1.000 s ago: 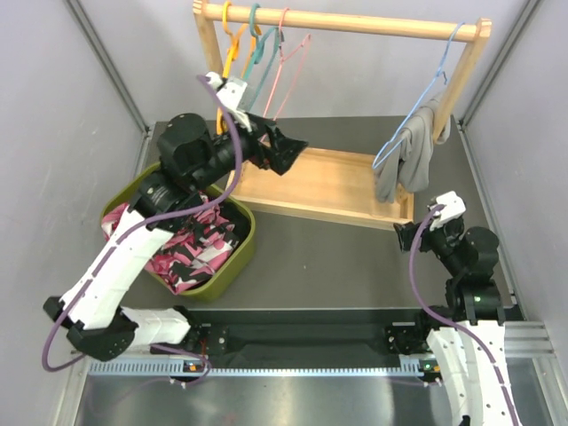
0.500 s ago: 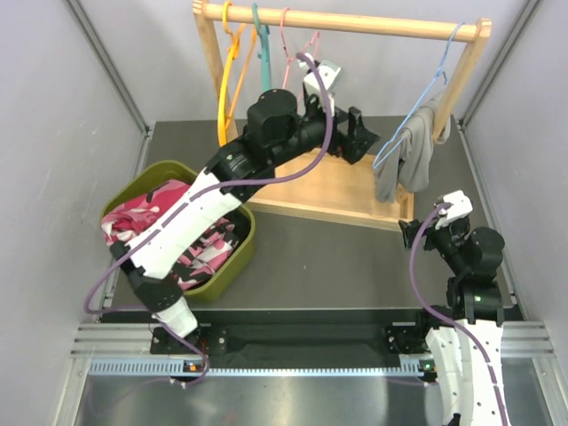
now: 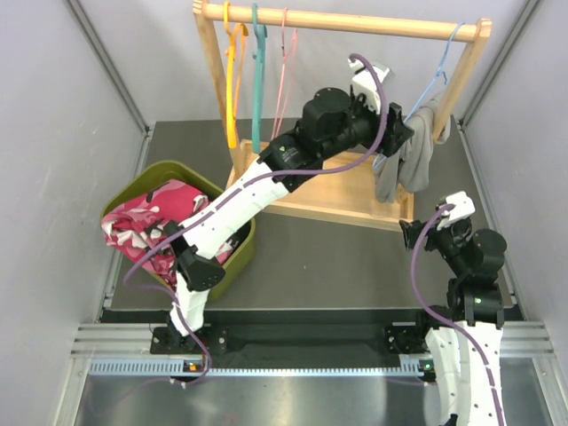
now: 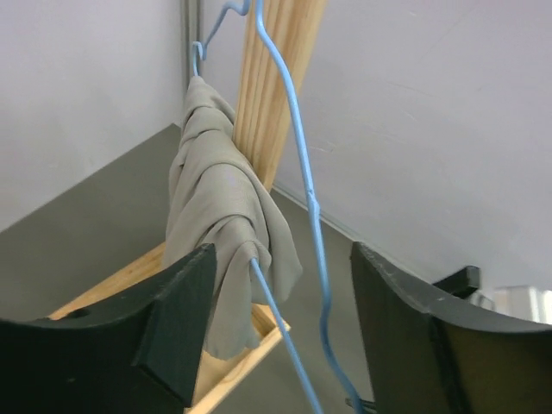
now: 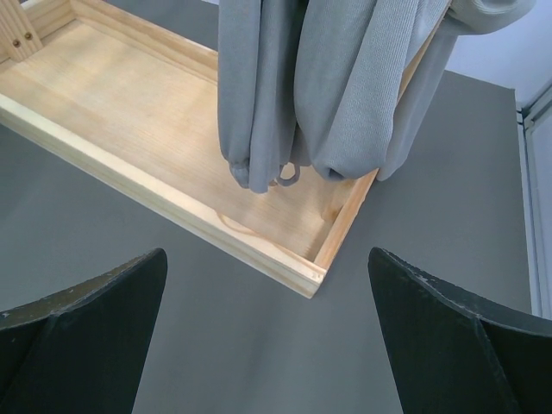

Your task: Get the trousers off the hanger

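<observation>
No writing, label, brand, number or sign is legible in any view.

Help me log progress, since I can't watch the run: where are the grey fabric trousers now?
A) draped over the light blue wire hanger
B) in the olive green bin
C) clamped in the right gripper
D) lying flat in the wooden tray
A: the grey fabric trousers hang folded over the light blue wire hanger, right beside the wooden rack post.
</observation>
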### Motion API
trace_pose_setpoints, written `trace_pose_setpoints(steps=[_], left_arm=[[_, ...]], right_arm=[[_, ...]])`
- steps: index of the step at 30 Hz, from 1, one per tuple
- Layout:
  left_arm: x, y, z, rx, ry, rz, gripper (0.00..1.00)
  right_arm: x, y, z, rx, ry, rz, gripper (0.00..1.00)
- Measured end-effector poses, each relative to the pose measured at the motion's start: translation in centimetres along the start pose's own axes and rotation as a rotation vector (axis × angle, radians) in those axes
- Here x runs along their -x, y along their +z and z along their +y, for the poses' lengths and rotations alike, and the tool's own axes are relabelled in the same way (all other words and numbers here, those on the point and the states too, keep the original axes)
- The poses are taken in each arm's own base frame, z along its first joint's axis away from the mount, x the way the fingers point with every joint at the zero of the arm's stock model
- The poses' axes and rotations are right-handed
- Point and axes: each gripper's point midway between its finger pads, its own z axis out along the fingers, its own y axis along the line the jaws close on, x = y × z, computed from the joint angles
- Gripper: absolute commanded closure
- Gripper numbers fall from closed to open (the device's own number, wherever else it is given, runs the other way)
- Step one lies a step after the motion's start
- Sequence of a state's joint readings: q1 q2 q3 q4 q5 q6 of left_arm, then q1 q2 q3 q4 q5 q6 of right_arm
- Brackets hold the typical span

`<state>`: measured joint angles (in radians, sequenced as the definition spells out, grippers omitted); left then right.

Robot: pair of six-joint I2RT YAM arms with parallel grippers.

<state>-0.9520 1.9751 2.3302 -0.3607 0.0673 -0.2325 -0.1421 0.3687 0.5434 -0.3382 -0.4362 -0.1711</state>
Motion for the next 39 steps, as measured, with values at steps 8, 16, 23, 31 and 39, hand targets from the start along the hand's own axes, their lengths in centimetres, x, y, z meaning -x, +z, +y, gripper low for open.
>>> trace_pose_setpoints(steps=[8, 16, 23, 31, 39], left_arm=[[-1.4, 2.1, 1.0, 0.140, 0.195, -0.010, 1.00], [-0.1, 2.2, 1.5, 0.172, 0.311, -0.053, 1.00], [1.1, 2.0, 1.6, 0.186, 0.325, -0.102, 1.00], [2.9, 0.2, 1.5, 0.201, 0.324, -0.148, 1.00], [6.5, -3.2, 1.0, 0.213, 0.314, -0.218, 1.00]], right_arm=[[0.3, -0.3, -0.1, -0.007, 0.003, -0.014, 0.00], [0.8, -0.7, -0.3, -0.023, -0.003, -0.038, 0.00], [1.4, -1.2, -0.2, -0.029, -0.019, -0.067, 0.00], [2.2, -1.9, 0.5, -0.009, -0.044, -0.106, 0.00], [5.9, -3.0, 2.3, 0.092, -0.105, -0.166, 0.00]])
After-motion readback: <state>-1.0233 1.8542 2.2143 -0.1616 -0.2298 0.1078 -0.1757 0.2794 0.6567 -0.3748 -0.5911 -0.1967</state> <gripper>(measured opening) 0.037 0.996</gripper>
